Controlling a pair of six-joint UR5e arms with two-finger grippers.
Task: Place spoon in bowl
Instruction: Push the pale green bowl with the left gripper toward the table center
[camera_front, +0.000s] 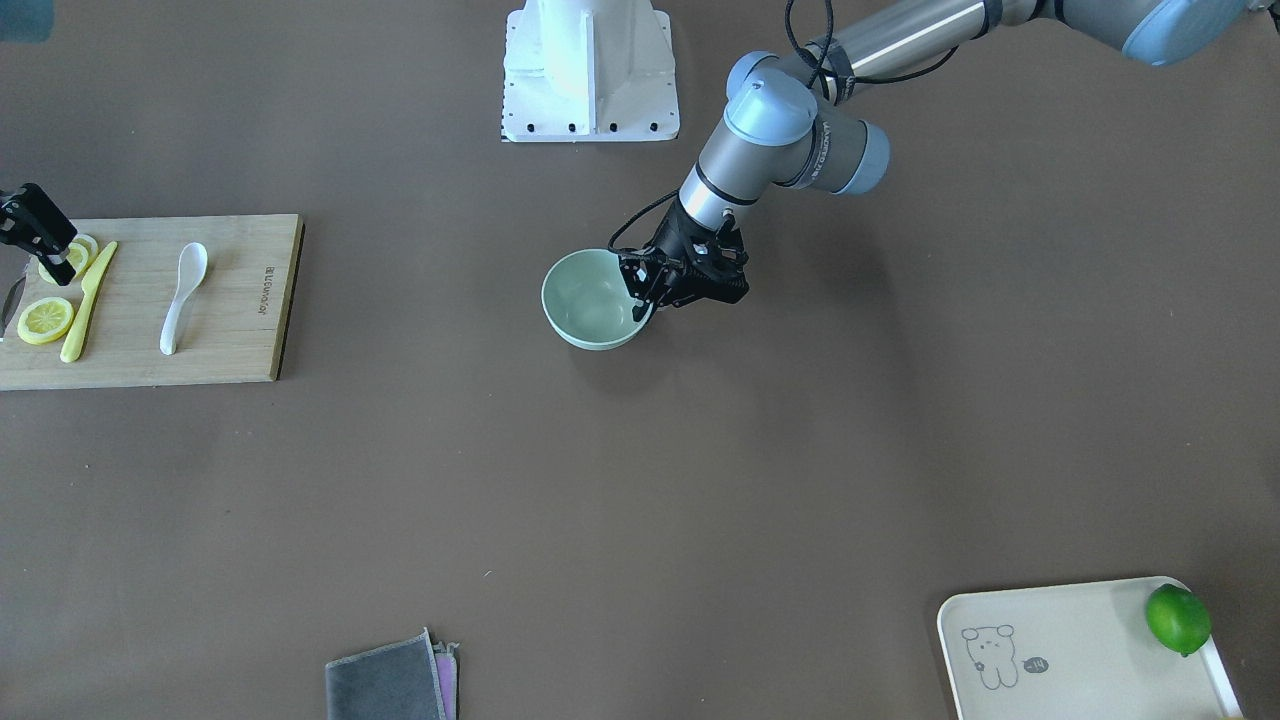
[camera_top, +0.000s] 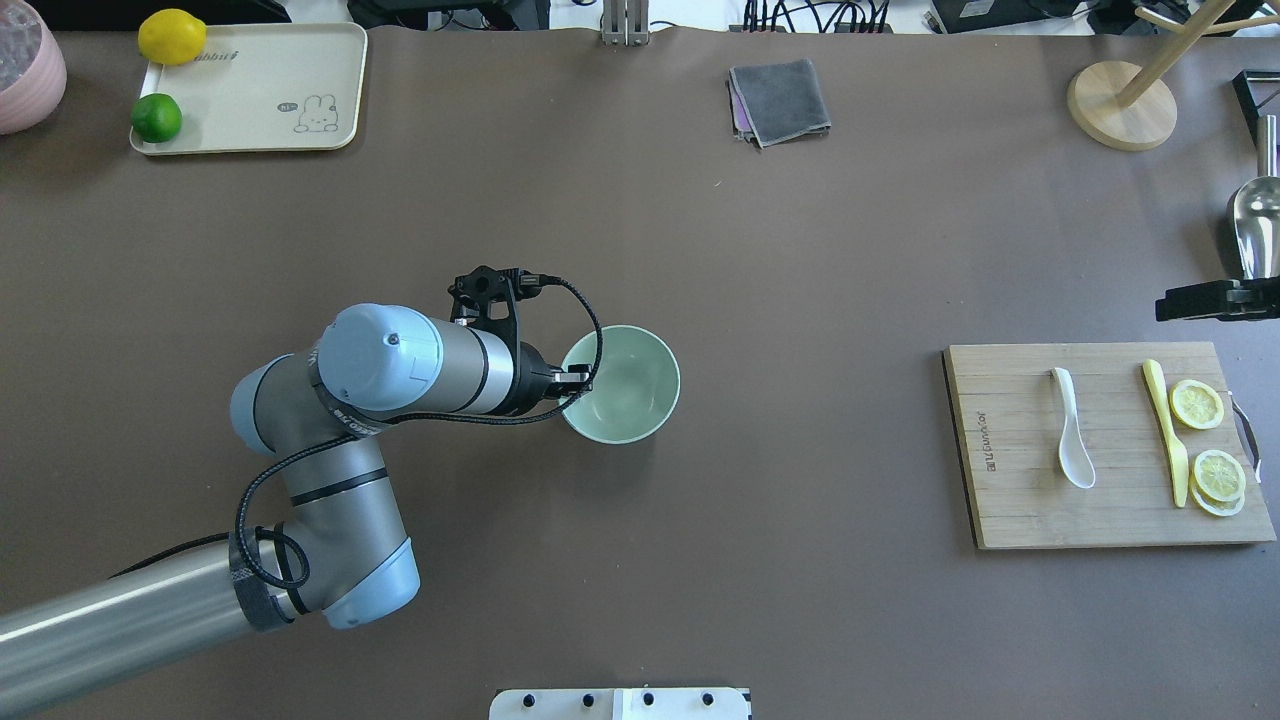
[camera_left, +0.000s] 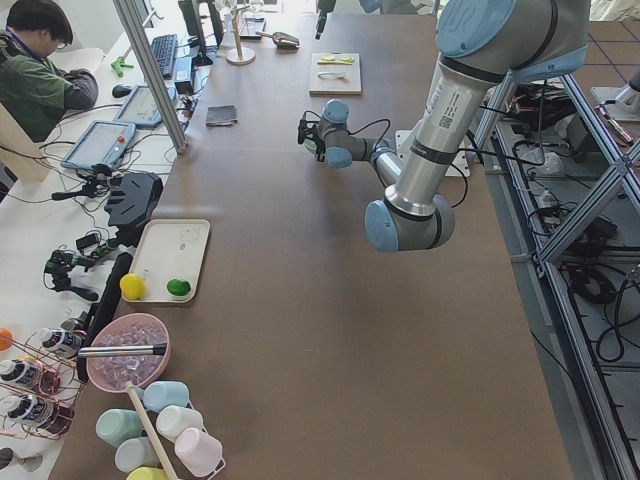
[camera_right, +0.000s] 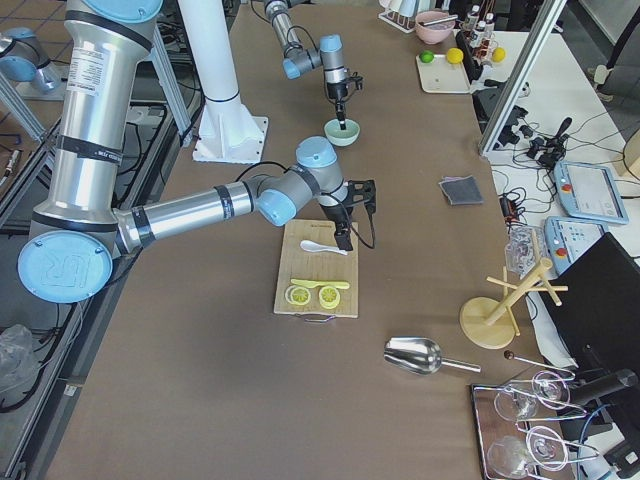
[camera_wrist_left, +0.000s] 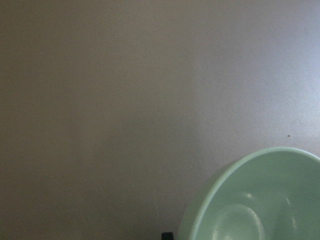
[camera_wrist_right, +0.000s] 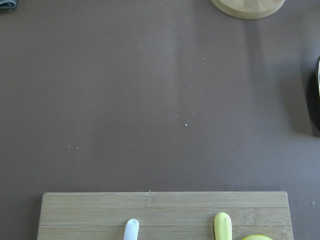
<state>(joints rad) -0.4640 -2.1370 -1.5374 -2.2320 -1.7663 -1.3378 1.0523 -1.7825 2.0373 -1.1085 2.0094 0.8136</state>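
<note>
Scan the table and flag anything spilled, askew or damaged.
Nothing stands out. The spoon lies flat on the cutting board beside the yellow knife and lemon slices. The bowl is empty mid-table, the left end effector at its rim. No spill or breakage shows.

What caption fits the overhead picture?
The left gripper holds the green bowl by its rim; the white spoon lies on a wooden board.
</note>
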